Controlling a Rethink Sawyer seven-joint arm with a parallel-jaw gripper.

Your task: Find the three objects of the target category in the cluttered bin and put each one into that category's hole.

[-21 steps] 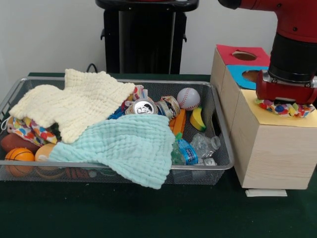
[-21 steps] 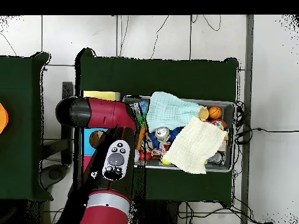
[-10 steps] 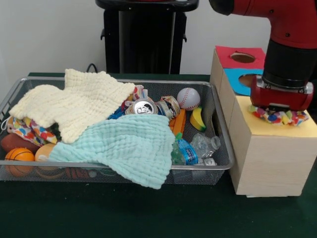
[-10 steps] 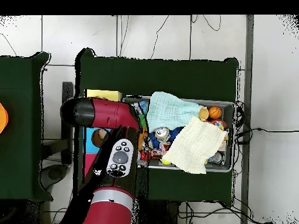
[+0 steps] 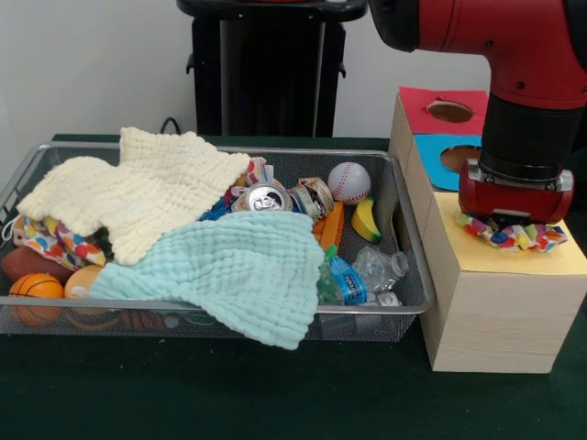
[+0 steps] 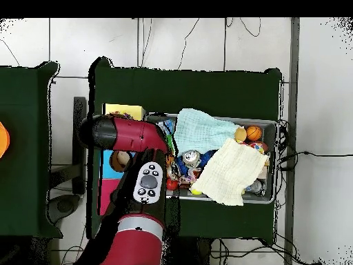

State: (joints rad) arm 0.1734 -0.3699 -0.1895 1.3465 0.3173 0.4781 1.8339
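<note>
Dark green tabletop [image 5: 229,394] carries a wire bin [image 5: 404,275] at left of frame and a wooden box [image 5: 500,312] at right. At right, the gripper [image 5: 511,220] presses a multicoloured cloth [image 5: 514,236] onto the box's yellow panel [image 5: 514,261]; finger state cannot be determined. Cream [image 5: 138,197] and mint towels [image 5: 243,266] cover the bin's clutter.

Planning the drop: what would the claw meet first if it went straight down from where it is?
Probably the multicoloured cloth bundle bunched right under the claw, then the yellow top of the wooden box. The claw's tips are hidden.
</note>
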